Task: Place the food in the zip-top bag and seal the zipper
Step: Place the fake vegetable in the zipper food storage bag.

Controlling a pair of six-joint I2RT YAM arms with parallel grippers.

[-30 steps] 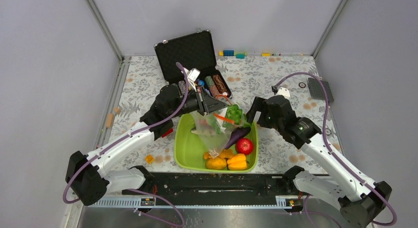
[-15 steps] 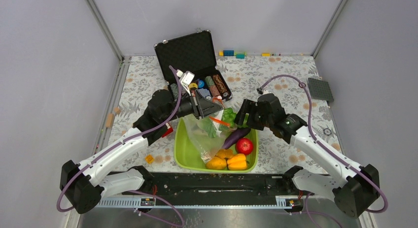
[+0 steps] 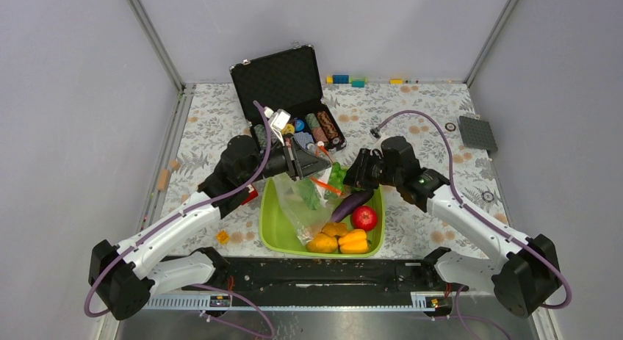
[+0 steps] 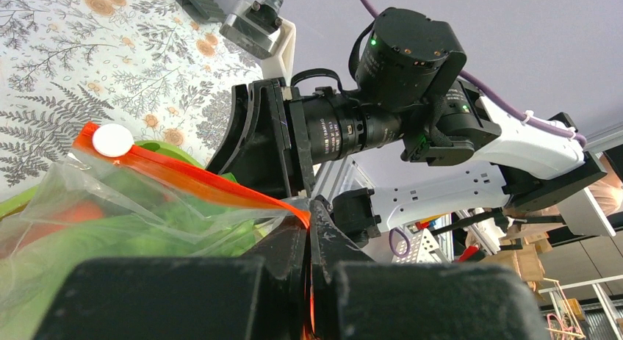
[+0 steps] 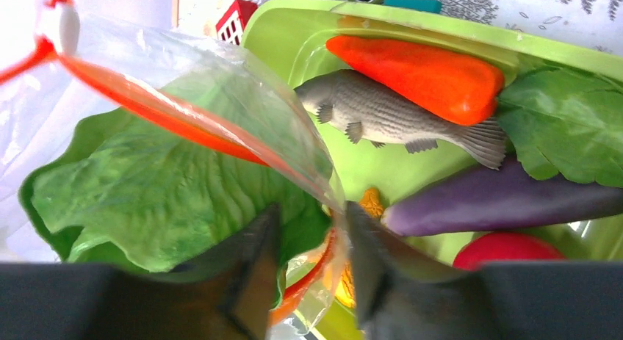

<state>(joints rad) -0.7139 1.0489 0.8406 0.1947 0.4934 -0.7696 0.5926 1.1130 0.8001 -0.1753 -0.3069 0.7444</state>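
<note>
The zip-top bag [image 3: 305, 204] hangs over the lime-green tray [image 3: 275, 224]. My left gripper [image 4: 308, 215] is shut on one end of the orange-red zipper [image 4: 184, 175], near its white slider [image 4: 112, 139]. My right gripper [image 5: 312, 215] straddles the bag's other edge; the zipper [image 5: 161, 112] runs between its fingers, which still stand apart. A lettuce leaf [image 5: 161, 193] is inside the bag. In the tray lie the carrot [image 5: 419, 76], fish [image 5: 397, 116], another lettuce leaf [image 5: 566, 123], eggplant [image 3: 351, 204], apple [image 3: 364, 217] and peppers [image 3: 339, 241].
An open black case [image 3: 283, 76] with poker chips [image 3: 316, 127] stands just behind the tray. Small bricks [image 3: 349, 80] lie along the back wall and a dark plate [image 3: 477, 133] sits at the right. A red block [image 3: 250, 197] lies by the tray's left rim.
My right gripper has moved left to the bag's mouth and its jaws have narrowed around the bag's edge. The left gripper shifted slightly left with the zipper and then held.
</note>
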